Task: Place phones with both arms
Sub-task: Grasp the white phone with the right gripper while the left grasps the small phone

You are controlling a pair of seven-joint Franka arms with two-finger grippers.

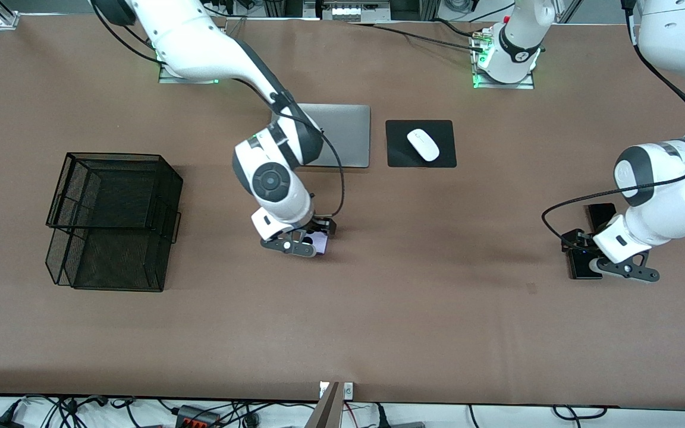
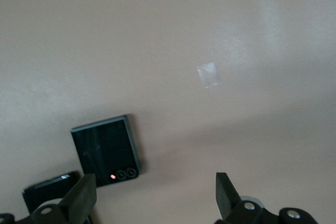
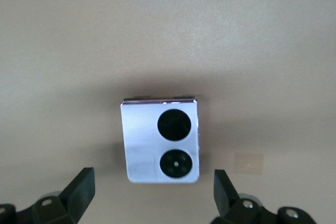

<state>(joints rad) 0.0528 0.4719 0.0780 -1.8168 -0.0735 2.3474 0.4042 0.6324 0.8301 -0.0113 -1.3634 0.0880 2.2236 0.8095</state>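
Observation:
The lilac phone (image 1: 320, 242) with two black circles lies flat at mid-table. In the right wrist view it (image 3: 160, 140) is just past my fingertips, not between them. My right gripper (image 1: 289, 246) (image 3: 153, 190) hangs open and empty over bare table beside it. The squarish black phone (image 1: 600, 214) (image 2: 106, 150) lies at the left arm's end. The black slab phone (image 1: 582, 266) (image 2: 47, 191) lies next to it, farther from the front camera and partly hidden by my hand. My left gripper (image 1: 628, 271) (image 2: 154, 198) is open and empty over bare table beside both.
A black wire basket (image 1: 110, 220) stands at the right arm's end. A closed silver laptop (image 1: 345, 134) and a white mouse (image 1: 423, 144) on a black pad (image 1: 399, 156) lie near the arms' bases. Small tape patches (image 1: 531, 288) (image 2: 207, 74) (image 3: 248, 163) mark the table.

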